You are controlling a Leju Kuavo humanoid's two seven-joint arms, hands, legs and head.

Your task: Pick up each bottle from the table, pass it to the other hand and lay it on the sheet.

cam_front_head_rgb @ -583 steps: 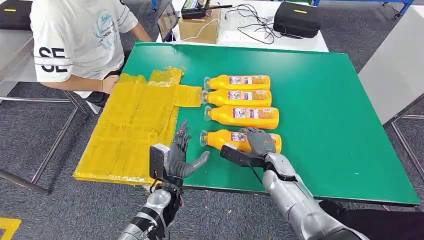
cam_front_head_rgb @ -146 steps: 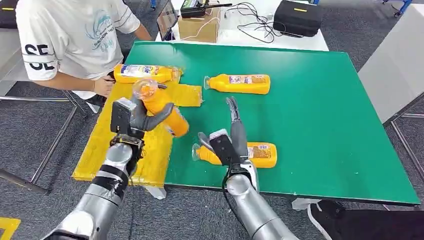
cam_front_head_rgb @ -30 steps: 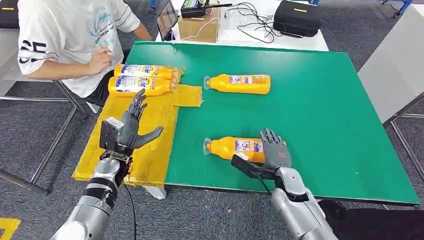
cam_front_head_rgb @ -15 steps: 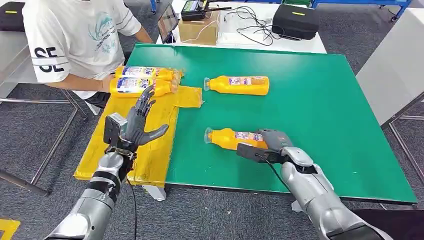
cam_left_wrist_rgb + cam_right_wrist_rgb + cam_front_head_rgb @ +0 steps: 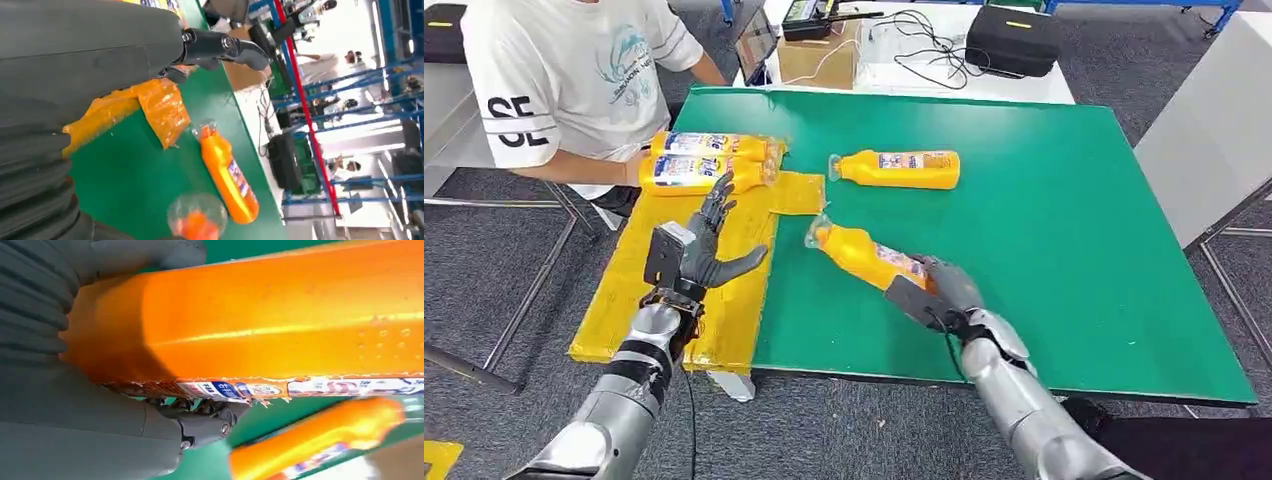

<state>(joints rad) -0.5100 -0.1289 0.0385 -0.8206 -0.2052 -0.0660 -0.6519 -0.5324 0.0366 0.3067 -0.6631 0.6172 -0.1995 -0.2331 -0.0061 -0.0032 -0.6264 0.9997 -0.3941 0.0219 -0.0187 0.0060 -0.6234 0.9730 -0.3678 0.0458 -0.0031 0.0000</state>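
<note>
The bottle is held at its base by the right hand, neck slanted to upper left toward the left hand, whose fingers are spread wide at centre left.

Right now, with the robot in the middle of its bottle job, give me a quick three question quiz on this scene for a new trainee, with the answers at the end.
1. True or false: the right hand grips an orange bottle by its base end, cap pointing toward the yellow sheet.
2. How many bottles lie on the sheet? A) none B) two C) four
3. Fill in: the left hand hangs over the sheet with its fingers ____, holding nothing.

Key: 1 true. 2 B: two bottles on the sheet, side by side at its far end near the person; one more bottle on the green table. 3 spread.
</note>
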